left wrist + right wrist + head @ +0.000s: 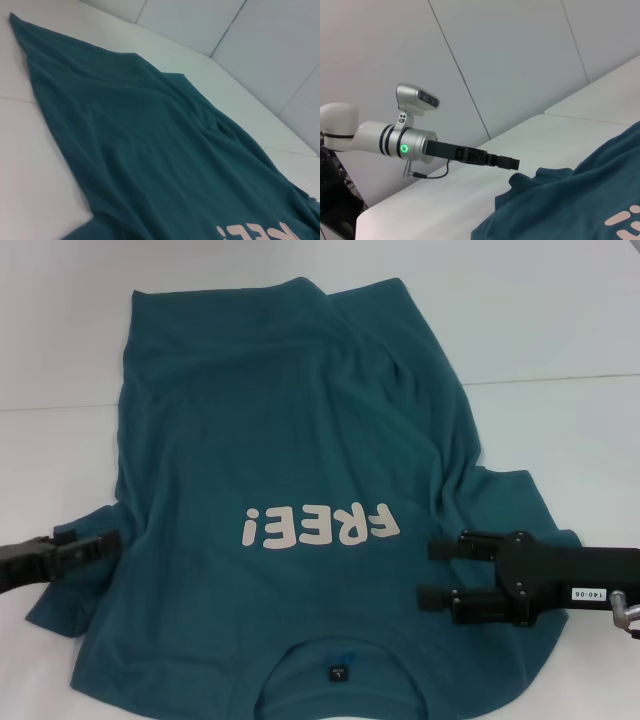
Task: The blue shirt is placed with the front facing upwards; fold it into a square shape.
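The right gripper (pixel 440 573) has its 2 fingers spread wide, 1 above the other, and nothing is between them. It hovers over the right sleeve, close to the chest. The left gripper (pixel 100 542) sits at the edge of the left sleeve; its fingers are wide open, and they do not pinch cloth. From the right wrist camera the left gripper's tip is just beside the sleeve edge.

The blue shirt (pixel 290 440) lies flat on the white table (pixel 560 340), front up, collar nearest the robot. No fold shows yet, so this looks like the first step: taking the sleeves. Next, each gripper needs to drop, pinch its sleeve and bring it toward the middle.
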Robot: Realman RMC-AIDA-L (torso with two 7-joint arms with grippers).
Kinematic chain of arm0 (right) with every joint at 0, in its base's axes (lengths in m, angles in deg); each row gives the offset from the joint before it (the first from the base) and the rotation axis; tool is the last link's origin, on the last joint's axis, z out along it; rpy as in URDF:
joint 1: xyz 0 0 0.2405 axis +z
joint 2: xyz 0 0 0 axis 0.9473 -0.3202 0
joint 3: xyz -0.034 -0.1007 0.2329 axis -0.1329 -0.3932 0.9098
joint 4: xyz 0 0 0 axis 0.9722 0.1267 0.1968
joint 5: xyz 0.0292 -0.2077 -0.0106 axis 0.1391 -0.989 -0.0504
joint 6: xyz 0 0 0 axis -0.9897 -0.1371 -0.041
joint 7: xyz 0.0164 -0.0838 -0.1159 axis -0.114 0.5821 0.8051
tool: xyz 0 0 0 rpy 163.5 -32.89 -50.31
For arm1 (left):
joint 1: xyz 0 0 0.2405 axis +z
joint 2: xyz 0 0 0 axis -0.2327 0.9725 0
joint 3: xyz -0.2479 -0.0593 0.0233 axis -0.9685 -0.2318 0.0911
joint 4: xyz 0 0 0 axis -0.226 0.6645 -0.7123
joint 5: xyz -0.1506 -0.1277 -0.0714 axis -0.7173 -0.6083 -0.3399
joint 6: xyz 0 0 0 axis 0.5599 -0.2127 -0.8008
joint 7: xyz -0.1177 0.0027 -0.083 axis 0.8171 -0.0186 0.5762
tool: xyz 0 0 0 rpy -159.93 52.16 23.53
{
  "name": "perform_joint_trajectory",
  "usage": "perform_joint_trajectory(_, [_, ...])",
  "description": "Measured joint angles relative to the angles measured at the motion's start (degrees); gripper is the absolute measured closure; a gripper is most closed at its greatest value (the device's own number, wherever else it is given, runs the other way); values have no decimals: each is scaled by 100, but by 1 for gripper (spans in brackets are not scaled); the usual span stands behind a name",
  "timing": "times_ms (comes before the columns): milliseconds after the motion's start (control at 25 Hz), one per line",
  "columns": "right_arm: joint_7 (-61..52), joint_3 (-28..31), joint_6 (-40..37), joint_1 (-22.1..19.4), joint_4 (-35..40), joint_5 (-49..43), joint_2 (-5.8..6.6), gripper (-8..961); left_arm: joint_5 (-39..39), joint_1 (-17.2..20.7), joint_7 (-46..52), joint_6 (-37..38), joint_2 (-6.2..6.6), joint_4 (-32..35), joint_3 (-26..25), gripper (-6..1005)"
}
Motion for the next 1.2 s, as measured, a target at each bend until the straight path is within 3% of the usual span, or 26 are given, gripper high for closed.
perform_joint_trajectory(400, [0, 5, -1, -41, -7, -1, 18, 66, 154, 4, -17, -345, 25, -32, -81, 126])
perform_joint_trajectory(1200, [0, 9, 0, -44, -12, 0, 18, 66, 458, -8, -26, -694, -65, -163, -25, 128])
